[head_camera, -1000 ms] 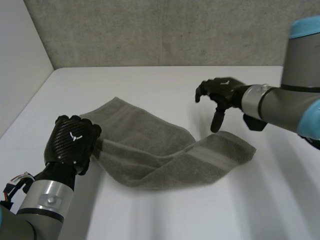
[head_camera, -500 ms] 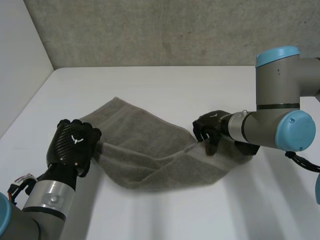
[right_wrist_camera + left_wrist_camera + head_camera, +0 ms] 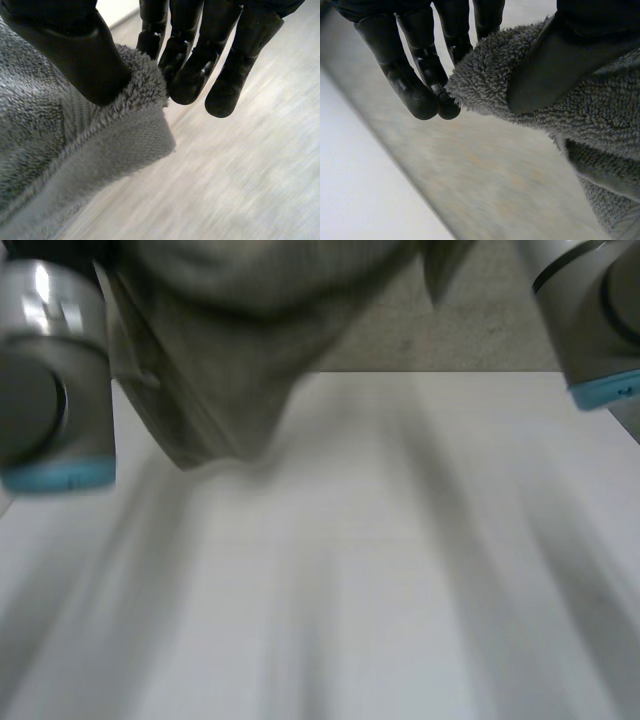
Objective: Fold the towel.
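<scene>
The grey towel (image 3: pixel 240 360) hangs in the air high over the white table (image 3: pixel 400 570), stretched between my two raised arms. In the left wrist view my left hand (image 3: pixel 420 75) pinches a corner of the towel (image 3: pixel 560 100) between its thumb and fingers. My right hand (image 3: pixel 200 65) does the same in the right wrist view, its thumb pressing a corner of the towel (image 3: pixel 65 145) against the fingers. The cloth droops from both grips.
My left arm (image 3: pixel 50 390) and right arm (image 3: pixel 590 320) stand high at either side in the head view. A grey wall (image 3: pixel 440 340) runs behind the table's far edge.
My right hand came down on the towel's right end and shut on it. Both arms then lifted the towel off the table, up close to the head camera.
</scene>
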